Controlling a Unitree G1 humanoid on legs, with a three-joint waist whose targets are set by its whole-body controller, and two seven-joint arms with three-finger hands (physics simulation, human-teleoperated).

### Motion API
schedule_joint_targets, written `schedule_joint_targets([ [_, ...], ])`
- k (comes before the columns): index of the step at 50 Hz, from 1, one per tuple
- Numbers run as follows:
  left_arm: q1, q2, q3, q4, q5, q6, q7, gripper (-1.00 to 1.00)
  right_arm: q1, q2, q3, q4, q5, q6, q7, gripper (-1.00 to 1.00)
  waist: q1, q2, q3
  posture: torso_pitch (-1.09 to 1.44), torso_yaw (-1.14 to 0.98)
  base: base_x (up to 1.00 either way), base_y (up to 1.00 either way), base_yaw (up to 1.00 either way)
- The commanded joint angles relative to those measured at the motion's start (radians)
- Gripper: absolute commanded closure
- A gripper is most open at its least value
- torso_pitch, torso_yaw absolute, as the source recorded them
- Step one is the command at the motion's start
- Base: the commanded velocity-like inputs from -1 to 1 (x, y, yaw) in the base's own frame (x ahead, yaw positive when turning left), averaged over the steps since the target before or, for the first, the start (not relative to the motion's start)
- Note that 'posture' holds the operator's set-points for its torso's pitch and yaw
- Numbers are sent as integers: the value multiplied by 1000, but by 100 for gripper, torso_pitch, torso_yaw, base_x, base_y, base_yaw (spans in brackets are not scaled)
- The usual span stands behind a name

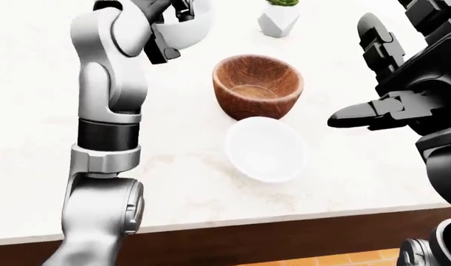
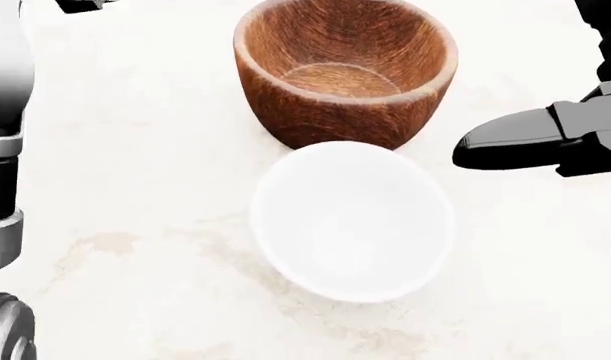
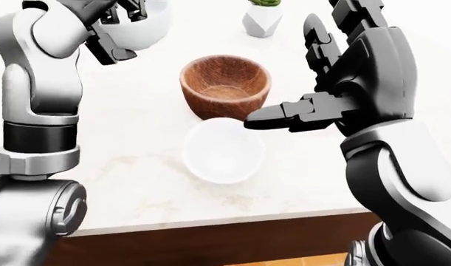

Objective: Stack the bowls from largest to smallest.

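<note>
- Holding a white bowl up w/ my left hand, fingers closed round it, top left.
- Right hand is released, beside wooden bowl.
- 2nd white bowl on bench, touching the wooden one.

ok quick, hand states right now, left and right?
Left hand: fingers closed on a white bowl, lifted above the counter.
Right hand: open, holding nothing.

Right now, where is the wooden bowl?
The wooden bowl sits mid-counter in the left-eye view, touching or nearly touching the white bowl just below it, with the small white planter above it.
</note>
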Motion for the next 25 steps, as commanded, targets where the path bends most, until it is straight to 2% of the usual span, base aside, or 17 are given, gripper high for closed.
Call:
schedule_joint_targets([
  [1,-75,-9,5,7,6,-46,62,100,-15,-23,-28,-7,13,-34,-7,-100,0,-1,-28,0,0,0,0,0],
  [8,-150,-127,-35,133,29,-71,174,100,29,-57,-57,-7,48,-72,-10,-100,-4,-14,-30,0,0,0,0,0],
  [11,-171,-177,-56,173,37,-78,191,100,57,-67,-72,-5,52,-92,1,-100,-5,-17,-32,0,0,0,0,0],
  [18,-173,-250,-77,190,54,-78,173,100,106,-79,-103,4,57,-126,25,-100,-6,-24,-36,0,0,0,0,0],
  [25,-156,-313,-106,225,77,-86,168,100,131,-73,-102,6,40,-145,41,-100,-6,-29,-36,0,0,0,0,0],
])
